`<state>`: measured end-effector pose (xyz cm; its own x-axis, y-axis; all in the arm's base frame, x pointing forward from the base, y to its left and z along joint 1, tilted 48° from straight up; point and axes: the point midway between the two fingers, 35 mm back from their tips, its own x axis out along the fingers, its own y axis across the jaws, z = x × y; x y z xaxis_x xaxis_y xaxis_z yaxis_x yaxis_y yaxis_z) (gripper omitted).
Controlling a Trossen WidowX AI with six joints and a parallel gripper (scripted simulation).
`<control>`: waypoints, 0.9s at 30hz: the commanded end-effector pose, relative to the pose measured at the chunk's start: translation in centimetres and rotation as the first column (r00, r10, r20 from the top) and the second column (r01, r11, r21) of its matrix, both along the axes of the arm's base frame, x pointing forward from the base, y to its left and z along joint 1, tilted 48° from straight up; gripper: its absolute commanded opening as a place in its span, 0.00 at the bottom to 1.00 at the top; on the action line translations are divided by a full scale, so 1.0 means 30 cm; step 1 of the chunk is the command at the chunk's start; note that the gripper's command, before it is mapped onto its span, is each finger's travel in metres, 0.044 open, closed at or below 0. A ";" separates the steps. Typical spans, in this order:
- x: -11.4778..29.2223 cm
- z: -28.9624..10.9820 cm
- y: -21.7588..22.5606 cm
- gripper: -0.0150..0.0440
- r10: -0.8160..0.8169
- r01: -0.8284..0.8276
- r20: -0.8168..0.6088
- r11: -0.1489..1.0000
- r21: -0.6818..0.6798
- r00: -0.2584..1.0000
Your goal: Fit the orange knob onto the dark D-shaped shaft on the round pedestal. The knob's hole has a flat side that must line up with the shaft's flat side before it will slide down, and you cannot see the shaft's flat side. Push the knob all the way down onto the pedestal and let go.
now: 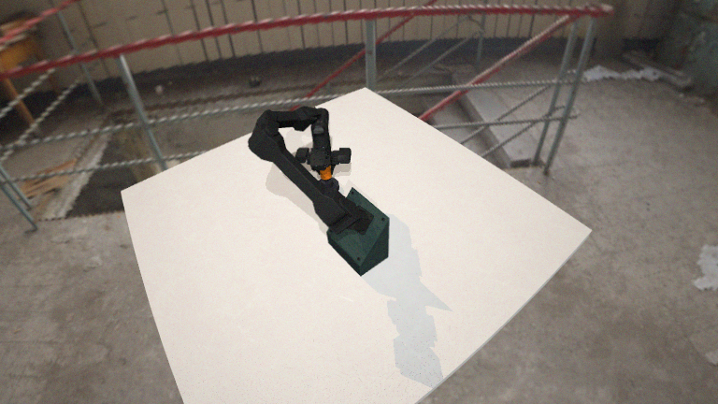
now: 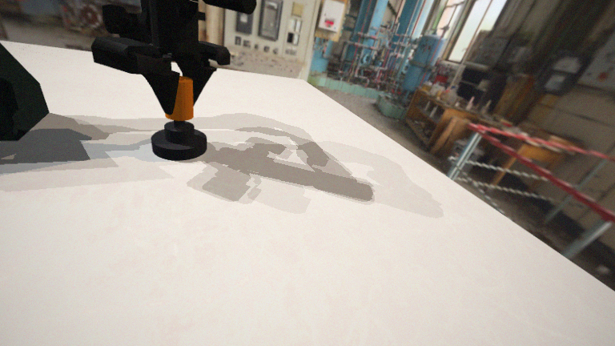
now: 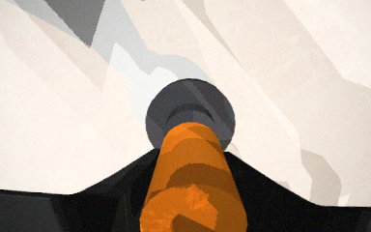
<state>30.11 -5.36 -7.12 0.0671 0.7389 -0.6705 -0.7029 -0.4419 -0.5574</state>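
Observation:
My gripper point(image 2: 182, 97) point(image 1: 325, 172) is shut on the orange knob point(image 2: 182, 96) point(image 1: 325, 171) point(image 3: 193, 179) and holds it upright. The knob's lower end rests on the raised dark hub of the round pedestal point(image 2: 178, 143) point(image 3: 159, 111), right over its middle. The shaft is hidden under the knob. An orange rim at the knob's foot stands above the pedestal's wide disc. In the wrist view the knob covers the lower middle of the pedestal, with the black fingers on both sides of it.
The arm's dark green base block point(image 1: 362, 238) point(image 2: 18, 93) stands on the white table point(image 1: 237, 272) point(image 2: 317, 233) close to the pedestal. Red railings point(image 1: 317, 16) run behind the table. The table's edges drop off on all sides.

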 end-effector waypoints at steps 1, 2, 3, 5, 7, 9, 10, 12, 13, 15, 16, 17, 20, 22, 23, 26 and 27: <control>0.004 -0.001 0.000 0.25 0.003 -0.003 0.007 1.000 0.000 1.000; 0.004 -0.001 0.000 0.25 0.003 -0.003 0.007 1.000 0.000 1.000; 0.003 -0.001 0.000 0.25 0.003 -0.003 0.007 1.000 0.000 1.000; 0.003 -0.001 0.002 0.25 0.003 -0.003 0.007 1.000 0.000 1.000; 0.003 -0.001 0.002 0.25 0.003 -0.003 0.007 1.000 0.000 1.000; 0.002 0.002 -0.001 0.25 0.003 -0.003 0.007 1.000 0.000 1.000; 0.000 0.006 -0.005 0.25 0.003 -0.003 0.007 1.000 0.000 1.000; -0.001 0.009 -0.006 0.25 0.003 -0.003 0.007 1.000 0.000 1.000; -0.003 0.012 -0.006 0.25 0.003 -0.003 0.007 1.000 0.000 1.000; -0.005 0.014 -0.006 0.25 -0.003 0.003 0.001 1.000 0.000 1.000; -0.006 0.014 -0.006 0.25 -0.014 0.014 -0.011 1.000 0.001 1.000; -0.006 0.014 -0.005 0.25 -0.033 0.033 -0.032 0.999 0.003 0.999; -0.009 0.014 -0.004 0.25 -0.117 0.119 -0.127 0.993 0.004 0.985; -0.011 0.014 -0.002 0.25 -0.195 0.200 -0.216 0.980 -0.002 0.957; -0.012 0.014 -0.002 0.25 -0.232 0.238 -0.258 0.971 -0.007 0.938; -0.013 0.012 0.000 0.25 -0.341 0.356 -0.387 0.934 -0.036 0.857; -0.013 0.011 0.000 0.25 -0.376 0.394 -0.429 0.918 -0.050 0.821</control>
<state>29.78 -5.34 -6.76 0.0691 0.7404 -0.6686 -0.9389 -0.1782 -0.2943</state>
